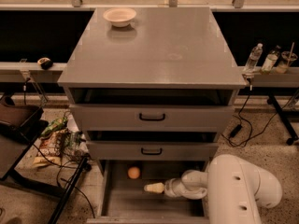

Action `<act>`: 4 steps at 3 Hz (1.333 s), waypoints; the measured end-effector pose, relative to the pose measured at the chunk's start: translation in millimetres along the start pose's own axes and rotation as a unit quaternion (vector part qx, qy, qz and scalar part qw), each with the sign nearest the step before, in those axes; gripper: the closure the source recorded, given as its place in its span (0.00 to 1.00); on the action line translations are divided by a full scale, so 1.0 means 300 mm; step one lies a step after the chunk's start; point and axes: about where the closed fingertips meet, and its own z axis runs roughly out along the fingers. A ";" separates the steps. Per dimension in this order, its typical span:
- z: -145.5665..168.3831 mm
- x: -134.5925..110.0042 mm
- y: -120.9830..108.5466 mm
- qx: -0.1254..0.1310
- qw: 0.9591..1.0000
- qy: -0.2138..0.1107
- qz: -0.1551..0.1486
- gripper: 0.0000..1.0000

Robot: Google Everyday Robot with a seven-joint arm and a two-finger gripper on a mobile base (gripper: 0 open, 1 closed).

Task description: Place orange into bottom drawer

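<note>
Down in the bottom drawer (140, 205) we find the claw (149, 187), a pale tapered tip pointing left at the end of the bulky white arm (240, 192) that reaches in from the near right. We cannot tell whether the claw is apart or together, since it reads as one cream-coloured cone from this side. Nothing is clamped in it, and it touches nothing that we can make out, though its underside is hidden.

The orange (134, 172) lies loose on the flat grey floor of the drawer, near the far wall and left of the middle. It sits just beyond the claw's tip, a little to the left and farther back, with a clear strip of drawer floor between the two.

Above it, the two upper drawers show grey fronts with black handles, the middle drawer (151, 151) and the top drawer (152, 117). On the grey table (159, 50) a cream bowl (120, 17) stands at the far left corner. On the ledge to the right stand some bottles (252, 59), their labels too small for us to read. Crumpled packets (55, 141) lie on the ground to the left, their printing likewise unreadable.
</note>
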 end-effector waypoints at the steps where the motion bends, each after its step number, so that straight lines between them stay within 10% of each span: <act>1: -0.008 -0.003 0.007 0.000 1.000 0.000 0.000 0.00; 4: -0.127 0.023 0.008 0.014 1.000 -0.009 -0.014 0.66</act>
